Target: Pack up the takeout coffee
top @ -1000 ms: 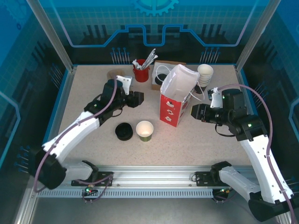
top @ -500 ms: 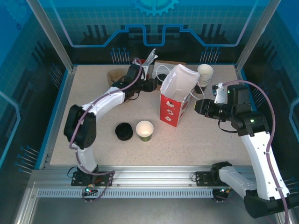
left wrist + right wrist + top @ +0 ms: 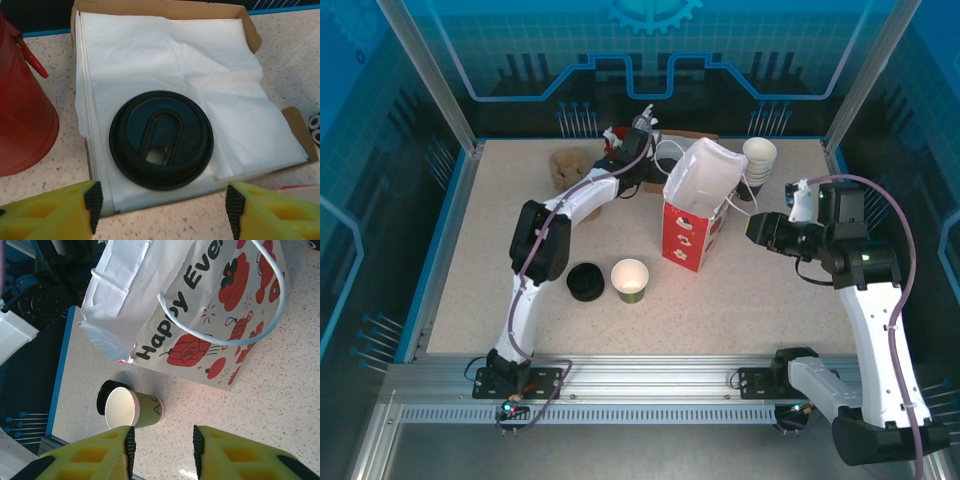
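My left claw (image 3: pixel 162 202) has swung back over the black lid (image 3: pixel 161 140) on the napkins (image 3: pixel 200 60), gaping, empty; the green paper cup (image 3: pixel 630 281) awaits capping.

A black lid (image 3: pixel 161 140) lies flat on white napkins (image 3: pixel 200 70) in a cardboard tray (image 3: pixel 250 31) (red bucket (image 3: pixel 20 120) beside it). The left gripper (image 3: pixel 162 206) is spread wide, seemingly holding nothing.
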Available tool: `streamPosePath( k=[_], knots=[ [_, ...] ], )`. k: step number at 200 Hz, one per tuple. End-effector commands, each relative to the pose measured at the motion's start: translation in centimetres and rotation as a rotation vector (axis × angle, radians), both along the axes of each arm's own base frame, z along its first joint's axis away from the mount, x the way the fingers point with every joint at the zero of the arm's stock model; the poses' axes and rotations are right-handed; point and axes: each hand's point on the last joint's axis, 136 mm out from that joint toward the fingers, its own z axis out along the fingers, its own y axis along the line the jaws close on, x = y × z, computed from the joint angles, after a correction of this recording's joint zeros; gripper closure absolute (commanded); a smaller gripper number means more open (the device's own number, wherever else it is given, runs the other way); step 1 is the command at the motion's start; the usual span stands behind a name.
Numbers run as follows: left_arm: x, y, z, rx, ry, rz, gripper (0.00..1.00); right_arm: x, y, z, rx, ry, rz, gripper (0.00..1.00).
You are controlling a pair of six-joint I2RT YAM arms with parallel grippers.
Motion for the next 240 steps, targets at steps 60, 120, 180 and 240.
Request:
streamPosePath(
  k=[60,120,180,240],
  knots=[
    [2.8,-1.3,-3.1,0.139,0.008,-0.042,0.19,0.2,-0.5,0.1,0.033,0.001,0.009,0.61],
    [3.9,-2.7,-4.5,0.168,-0.014,-0.079,0.13,0.4,-0.7,-0.8,0.052,0.021,0.003,0.61],
    [4.6,-2.7,-5.5,0.197,-0.029,-0.073,0.14,0.6,-0.7,-1.3,0.076,0.029,0.007,0.62],
    [4.6,-2.8,-5.7,0.207,-0.028,-0.072,0.23,0.8,-0.8,-1.6,0.096,0.036,0.005,0.62]
  ],
)
